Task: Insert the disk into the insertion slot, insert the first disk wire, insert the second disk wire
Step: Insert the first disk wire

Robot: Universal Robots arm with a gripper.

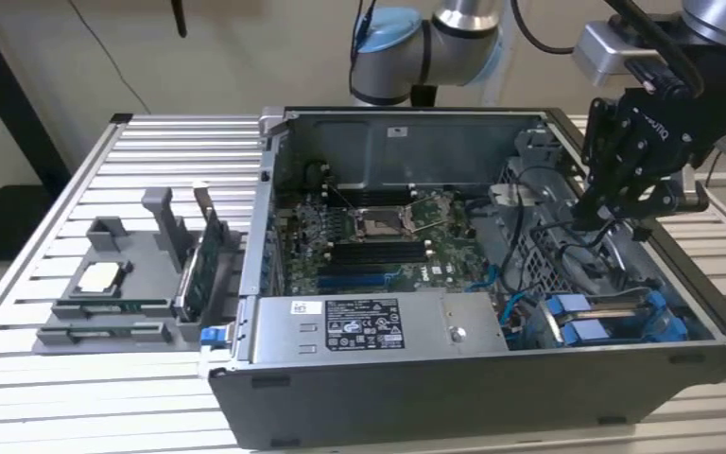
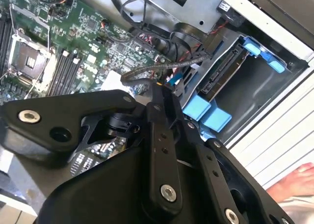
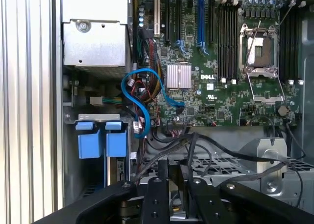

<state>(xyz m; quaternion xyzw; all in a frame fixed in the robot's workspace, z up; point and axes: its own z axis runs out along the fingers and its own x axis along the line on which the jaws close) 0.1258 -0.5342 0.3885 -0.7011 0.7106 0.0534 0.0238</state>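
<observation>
The disk [image 1: 596, 320], framed by its blue carrier, sits inside the insertion slot [image 1: 684, 317] at the case's front corner on the exterior view's right. Its blue tabs [image 3: 100, 143] and narrow edge [image 2: 223, 76] show in both wrist views. My gripper [image 1: 590, 219] hangs inside the case just behind the slot, over a tangle of black cables. Its fingers [image 2: 158, 102] stand close together, pinching a grey braided disk wire [image 2: 147, 71] at its end, above the perforated cage. In the first wrist view my gripper [image 3: 172, 169] sits among black cables over the perforated cage.
A silver power-supply box [image 1: 363, 323] fills the case's front. The green motherboard [image 1: 376, 232] lies behind it, with a looped blue cable [image 3: 142, 94] near its edge. A grey holder [image 1: 124, 284] with green cards stands on the slatted table. A person's hand [image 2: 297, 182] shows beside the case.
</observation>
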